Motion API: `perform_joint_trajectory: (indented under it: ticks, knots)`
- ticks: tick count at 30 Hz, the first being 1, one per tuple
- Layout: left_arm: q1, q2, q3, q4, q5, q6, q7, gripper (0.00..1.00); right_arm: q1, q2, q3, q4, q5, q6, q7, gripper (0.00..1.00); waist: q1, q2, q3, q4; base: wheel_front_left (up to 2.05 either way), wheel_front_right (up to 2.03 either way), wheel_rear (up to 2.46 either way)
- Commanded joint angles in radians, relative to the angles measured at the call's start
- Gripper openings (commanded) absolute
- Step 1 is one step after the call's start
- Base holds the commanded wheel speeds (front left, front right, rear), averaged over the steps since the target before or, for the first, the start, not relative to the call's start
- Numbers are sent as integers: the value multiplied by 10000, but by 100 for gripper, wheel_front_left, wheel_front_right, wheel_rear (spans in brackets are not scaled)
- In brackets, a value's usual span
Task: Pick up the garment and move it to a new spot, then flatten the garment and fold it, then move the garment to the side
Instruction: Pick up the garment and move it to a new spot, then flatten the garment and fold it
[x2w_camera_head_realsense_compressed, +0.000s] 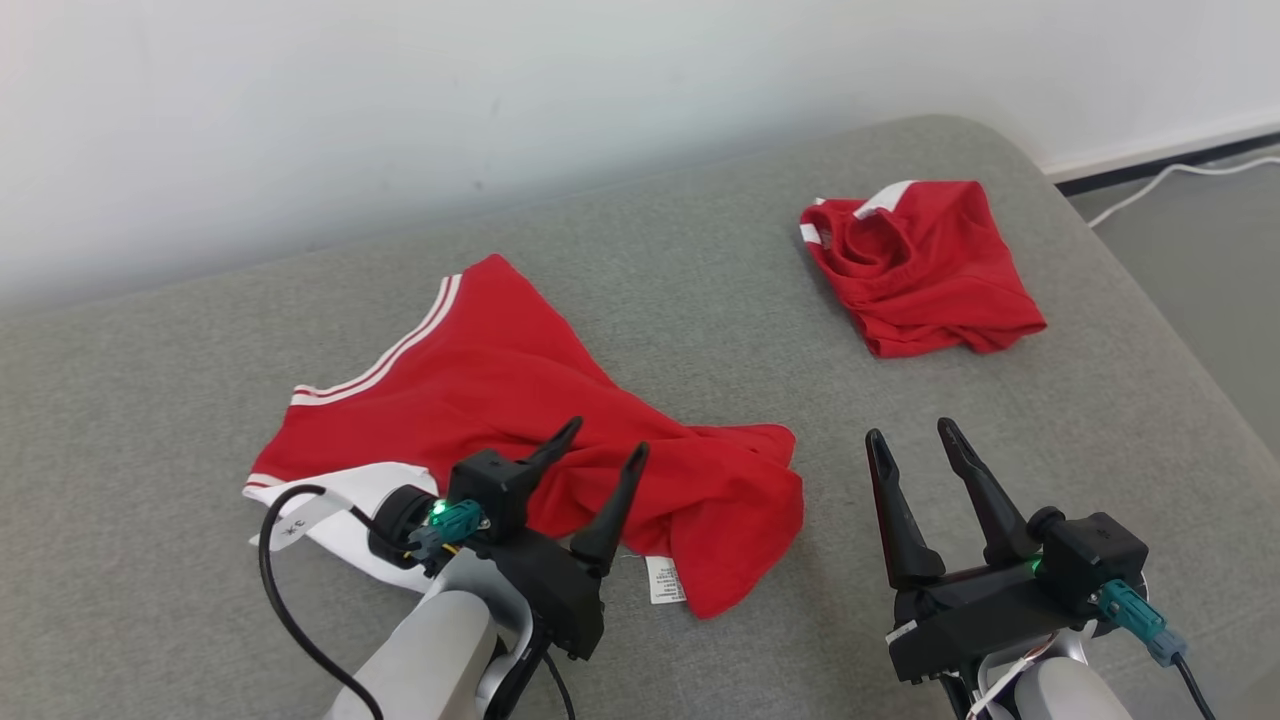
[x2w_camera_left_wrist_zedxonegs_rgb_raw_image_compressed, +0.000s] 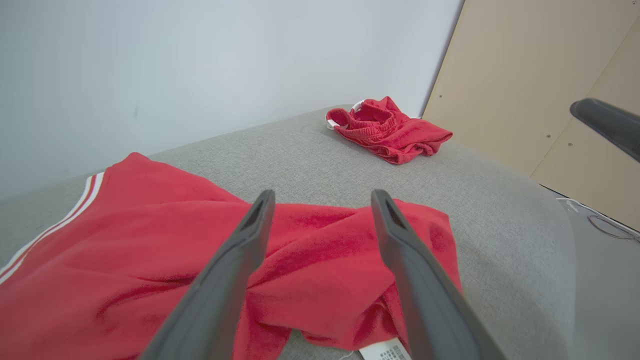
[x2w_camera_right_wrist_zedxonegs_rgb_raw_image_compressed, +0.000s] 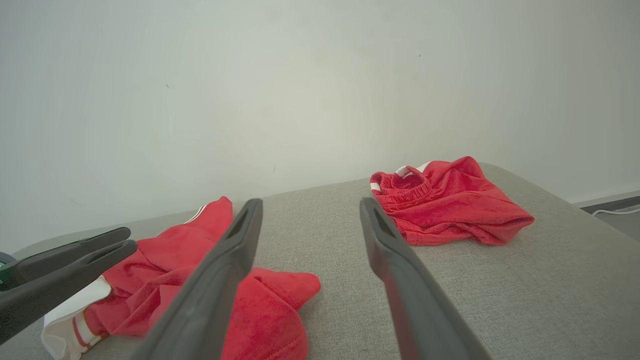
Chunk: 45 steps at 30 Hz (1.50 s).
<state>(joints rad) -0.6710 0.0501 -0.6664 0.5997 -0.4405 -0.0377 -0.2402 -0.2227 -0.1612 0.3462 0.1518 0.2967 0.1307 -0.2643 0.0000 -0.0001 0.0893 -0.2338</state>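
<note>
The red garment (x2w_camera_head_realsense_compressed: 480, 400) lies crumpled on the grey padded surface (x2w_camera_head_realsense_compressed: 700, 290), near its left. The left end effector (x2w_camera_head_realsense_compressed: 607, 436) hangs over the garment, fingers spread wide and holding nothing. The right end effector (x2w_camera_head_realsense_compressed: 910, 430) is likewise wide, over bare padding. A second red garment (x2w_camera_head_realsense_compressed: 920, 270) lies bundled at the far right.

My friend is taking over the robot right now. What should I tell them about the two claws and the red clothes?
Left gripper: open, holding nothing, poised over the red shirt.
Right gripper: open, empty, over the bare grey cushion beside the shirt.
The shirt lies rumpled, its white label showing at the near edge. The red shorts sit bunched at the far right, apart from it.
Done: the shorts look already set aside; the shirt is not yet flattened or folded.
Left: lift the shirt, move it, flatten, fold, slide it aside.
</note>
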Motion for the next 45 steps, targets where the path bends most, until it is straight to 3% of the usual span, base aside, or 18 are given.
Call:
perform_joint_trajectory:
  ticks: [1, 11, 23, 29, 45]
  knots:
    - [212, 30, 77, 38, 32, 99, -108, 100, 82, 6, 8, -42, -73, 2, -17, 100, 0, 1, -105, 150, 0, 0, 0]
    - [297, 916, 658, 553, 271, 614, -232, 100, 169, -42, -81, -167, -87, 2, -17, 100, 0, 1, -67, 378, 0, 0, 0]
    - [-108, 2003, 840, 1968, 287, 213, -148, 100, 56, 28, -25, -103, -25, 2, -17, 100, 0, 1, 79, 226, 0, 0, 0]
    - [-303, 1754, 697, 2525, 191, 38, -141, 100, 66, 26, -31, -106, 20, 2, -17, 100, 0, 1, 195, 158, 0, 0, 0]
    - [-1113, 1423, 483, 3585, 723, 274, -259, 100, -81, -175, 71, -98, 35, 2, -17, 100, 0, 1, 493, -156, 0, 0, 0]
